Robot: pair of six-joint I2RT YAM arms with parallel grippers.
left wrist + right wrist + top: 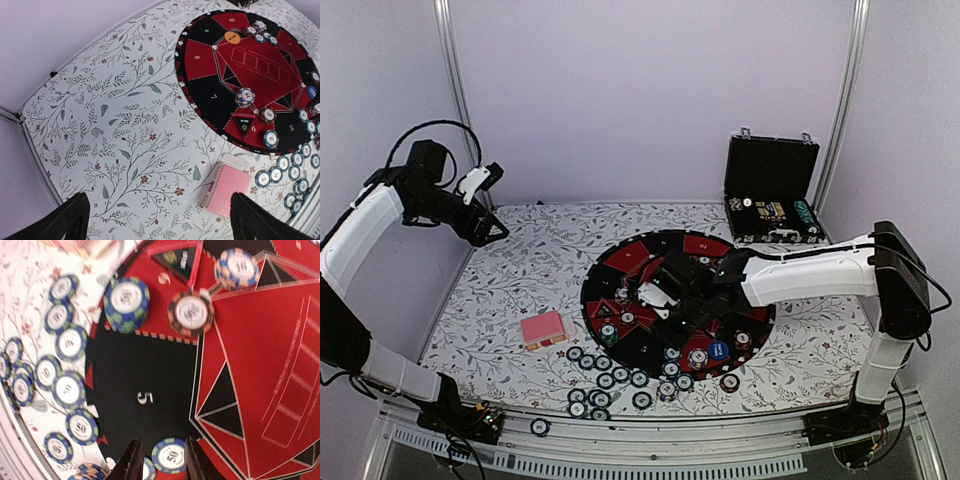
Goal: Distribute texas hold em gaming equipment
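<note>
right fingers (139, 462) part-open above chip (170, 455) on mat (145, 365) sector 5, no grip | left fingers (490, 230) wide, empty, off mat

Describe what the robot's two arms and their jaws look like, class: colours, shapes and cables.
The left arm and right arm both have smooth white shell links joined by black joint blocks. A thin black cable loops over the left arm's wrist; more black cable trails by the right arm's base. The jaws are plain black and tapering. No markings show.
</note>
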